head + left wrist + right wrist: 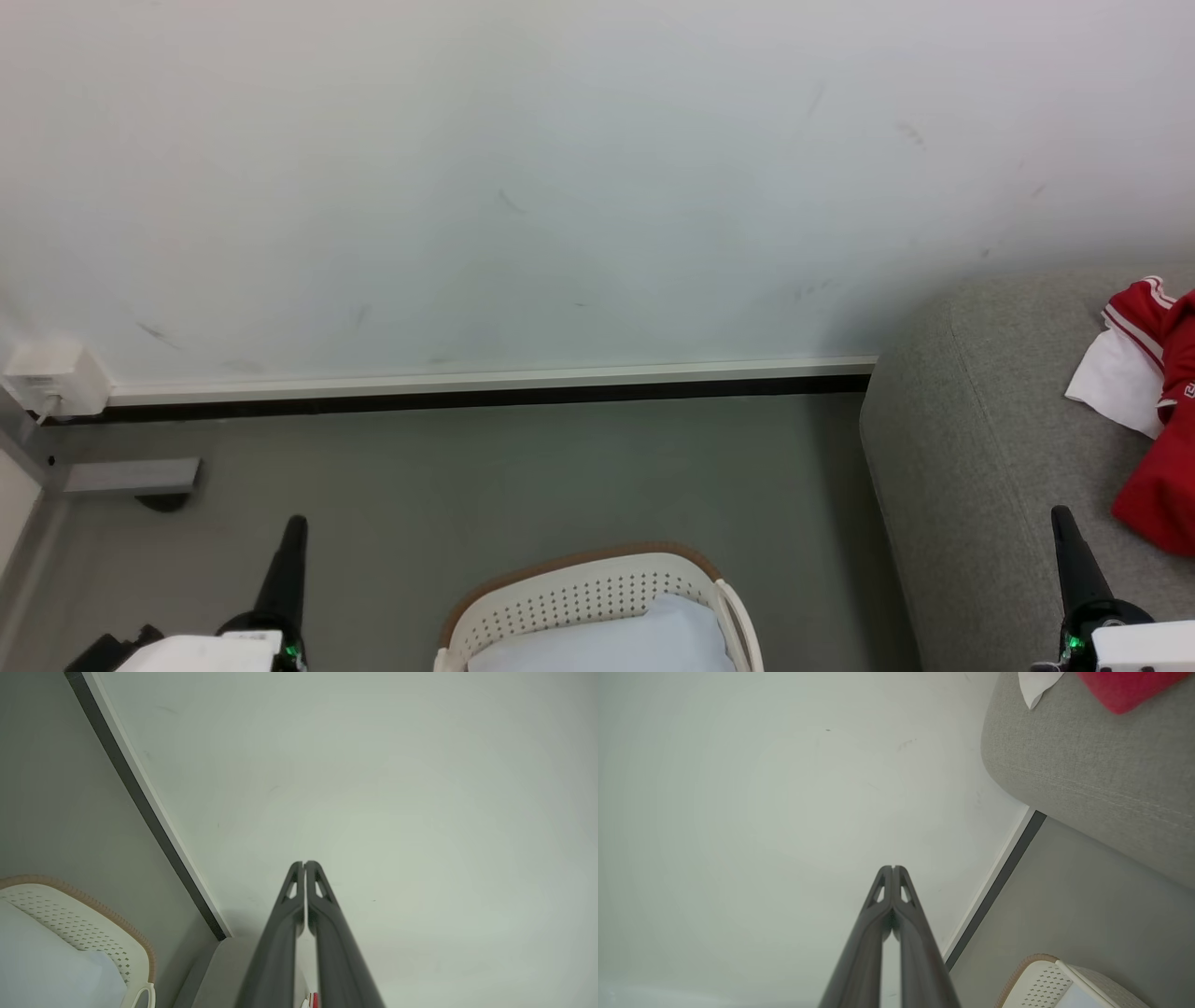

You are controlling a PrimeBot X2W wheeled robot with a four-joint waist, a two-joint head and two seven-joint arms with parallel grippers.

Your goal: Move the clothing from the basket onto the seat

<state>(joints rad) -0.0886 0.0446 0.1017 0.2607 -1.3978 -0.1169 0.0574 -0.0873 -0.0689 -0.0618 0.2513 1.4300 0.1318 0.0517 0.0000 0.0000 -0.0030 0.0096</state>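
Left wrist view and right wrist view are showing the left fingers [327, 926] and right fingers [869, 938] pressing tip to tip on nothing, while the basket [579, 586] is sitting on the floor [560, 467] between both arms and the red-and-white clothing [1159, 485] is lying on the grey seat [971, 448] at the robot's right.

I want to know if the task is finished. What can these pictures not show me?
1. Basket: the head view's bottom edge cuts it off; a pale thing covers the visible inside, so what lies under it cannot be told.
2. Clothing on the seat: the head view's right edge cuts it off; how many pieces, unknown.
3. Right wrist view: the top edge leaves only a corner of the clothing.
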